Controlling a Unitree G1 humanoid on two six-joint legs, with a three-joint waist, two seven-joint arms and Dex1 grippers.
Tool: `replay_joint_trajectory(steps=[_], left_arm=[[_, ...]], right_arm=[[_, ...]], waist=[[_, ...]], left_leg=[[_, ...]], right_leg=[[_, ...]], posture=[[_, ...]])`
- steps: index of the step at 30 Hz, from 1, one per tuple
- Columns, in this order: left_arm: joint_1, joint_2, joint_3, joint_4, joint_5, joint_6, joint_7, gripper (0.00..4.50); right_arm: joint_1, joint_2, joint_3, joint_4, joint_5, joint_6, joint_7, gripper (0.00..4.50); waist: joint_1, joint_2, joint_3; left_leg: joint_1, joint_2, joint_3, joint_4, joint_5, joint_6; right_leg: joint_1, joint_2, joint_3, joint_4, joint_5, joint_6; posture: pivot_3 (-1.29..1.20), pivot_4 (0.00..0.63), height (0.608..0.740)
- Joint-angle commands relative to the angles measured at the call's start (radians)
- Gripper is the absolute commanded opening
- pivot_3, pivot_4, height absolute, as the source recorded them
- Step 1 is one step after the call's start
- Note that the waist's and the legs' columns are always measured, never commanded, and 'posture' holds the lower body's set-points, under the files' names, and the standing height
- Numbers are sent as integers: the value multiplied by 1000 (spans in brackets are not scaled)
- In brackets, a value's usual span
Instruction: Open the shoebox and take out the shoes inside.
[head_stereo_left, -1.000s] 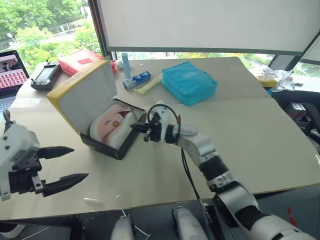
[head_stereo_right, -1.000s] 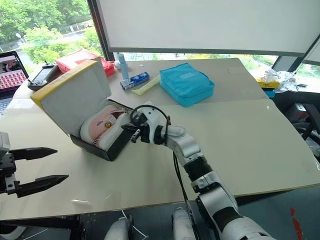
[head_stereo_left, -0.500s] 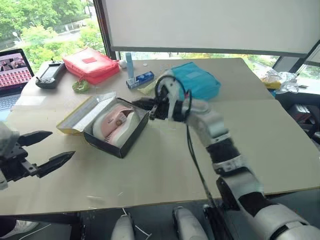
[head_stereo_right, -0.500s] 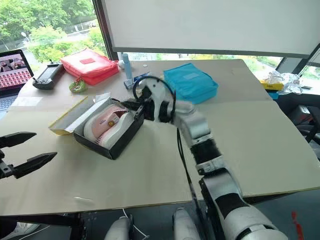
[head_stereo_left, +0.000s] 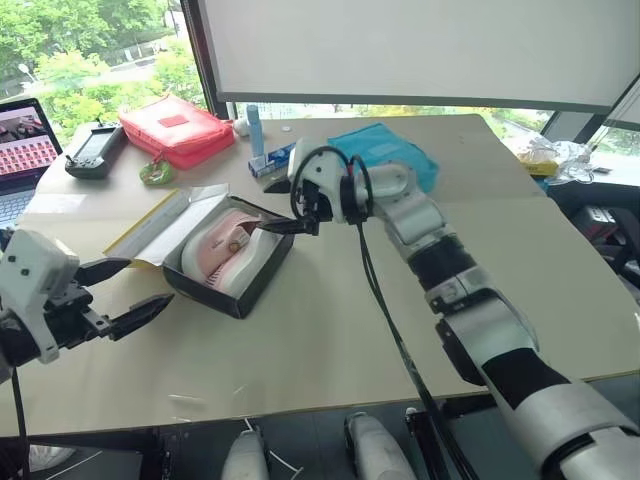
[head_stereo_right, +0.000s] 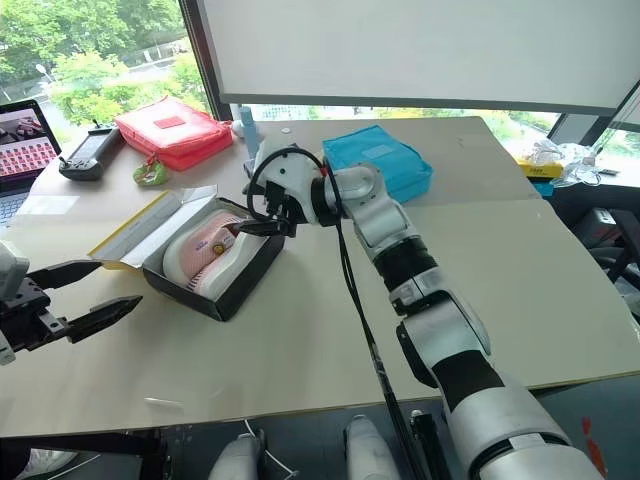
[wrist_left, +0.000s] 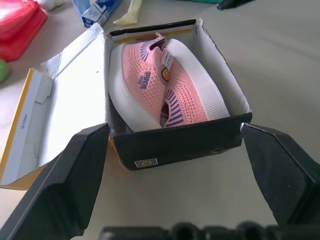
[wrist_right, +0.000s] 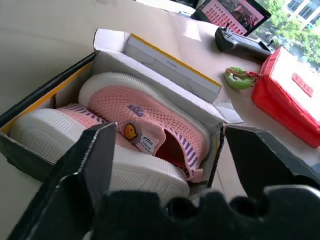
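Observation:
The shoebox (head_stereo_left: 238, 291) stands open at the middle left of the table, black sides, white inside. Its yellow-edged lid (head_stereo_left: 162, 226) lies flat beside it on the left. Two pink-and-white shoes (head_stereo_left: 228, 246) lie side by side in it. My right gripper (head_stereo_left: 290, 218) hovers over the box's far right edge, open and holding nothing; the right wrist view has the shoes (wrist_right: 145, 120) between its spread fingers (wrist_right: 85, 170). My left gripper (head_stereo_left: 142, 285) is open, left of the box and apart from it, pointing at the shoebox (wrist_left: 175, 145).
Behind the box lie a red pouch (head_stereo_left: 175, 128), a blue pouch (head_stereo_left: 390, 150), a blue bottle (head_stereo_left: 257, 128), a small carton (head_stereo_left: 275, 160) and a green item (head_stereo_left: 155, 172). A controller (head_stereo_left: 90, 148) and laptop (head_stereo_left: 22, 140) sit far left. Crumpled bags (head_stereo_left: 550, 155) lie far right.
The lid went from standing upright to lying flat on the table. My right gripper rose from the box's near side to above its far edge and opened. The left gripper edged closer.

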Motion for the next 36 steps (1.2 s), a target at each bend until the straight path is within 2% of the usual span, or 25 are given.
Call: replay_joint_trajectory(steps=[1,3,8,10,13,17,36], left_arm=[[-2,7,90,-9,-16,12,25,4500],[-9,-11,117,-15,-38,31,51,4500],[34,-55,149,-84,-89,72,101,4500],[49,-69,168,-107,-125,81,110,4500],[102,-80,190,-139,-125,73,111,4500],[134,-91,193,-150,-125,57,129,4500],[138,-79,123,-160,-104,16,178,4500]], right_arm=[[-97,54,-8,140,-50,-107,-44,4456],[-137,95,-25,226,-59,-93,-65,4456],[-187,184,-103,378,-29,115,-55,4456],[-195,196,-115,407,-46,150,-83,4456],[-216,217,-179,447,-16,302,-119,4456],[-225,230,-211,462,-32,362,-162,4456],[-200,362,-207,492,-122,302,-273,4456]], waist=[[-1,0,0],[-3,0,0],[-5,-1,0],[-3,-1,0],[3,-1,0],[2,-1,0],[-21,-1,0]], left_leg=[[0,0,0,0,0,0],[0,0,0,0,0,0],[0,0,0,0,0,0],[0,0,0,0,0,0],[0,0,0,0,0,0],[0,0,0,0,0,0],[-1,0,0,0,0,0]], right_leg=[[0,0,0,0,0,0],[0,0,0,0,0,0],[0,0,0,0,0,0],[1,0,0,0,0,0],[1,0,0,0,0,0],[0,0,0,0,0,-1],[0,0,0,0,0,-1]], posture=[[0,150,729],[0,150,729],[0,150,729],[0,150,729],[0,150,729],[0,150,729],[0,150,729]])
